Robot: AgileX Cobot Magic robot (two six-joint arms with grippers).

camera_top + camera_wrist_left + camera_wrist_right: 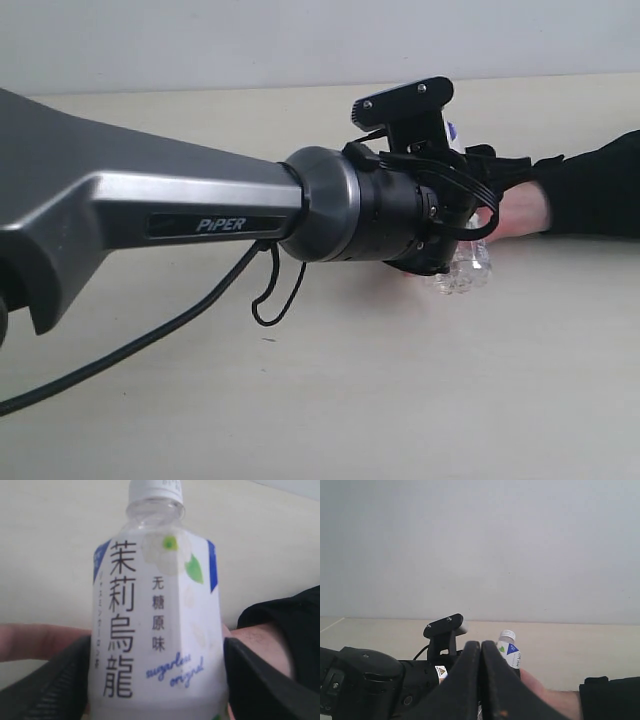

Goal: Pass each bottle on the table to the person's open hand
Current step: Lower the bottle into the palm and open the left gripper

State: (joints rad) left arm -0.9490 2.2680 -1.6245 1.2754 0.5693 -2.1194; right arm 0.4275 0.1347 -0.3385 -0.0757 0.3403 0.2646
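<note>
Left arm [150,200] fills the foreground | left gripper [157,685] pinching the white-labelled bottle [155,605] at the person's open hand [520,212] | right gripper [481,675] pressed together, empty | risk — letting go before the palm bears it could tip the bottle off the hand onto the tabletop [400,400] | hidden — base-to-palm contact, most of the palm behind the gripper

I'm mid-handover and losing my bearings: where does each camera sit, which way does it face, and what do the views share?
Exterior: close beside the left arm, slightly above the table, looking across it; the arm reaches toward the person's open hand.
Left wrist: behind the left claw, facing the white-labelled bottle it grips; the hand lies just beyond.
Right wrist: behind the shut right claw, facing the wall across the table; the left arm shows.
Shared: all three show that bottle and hand.
</note>
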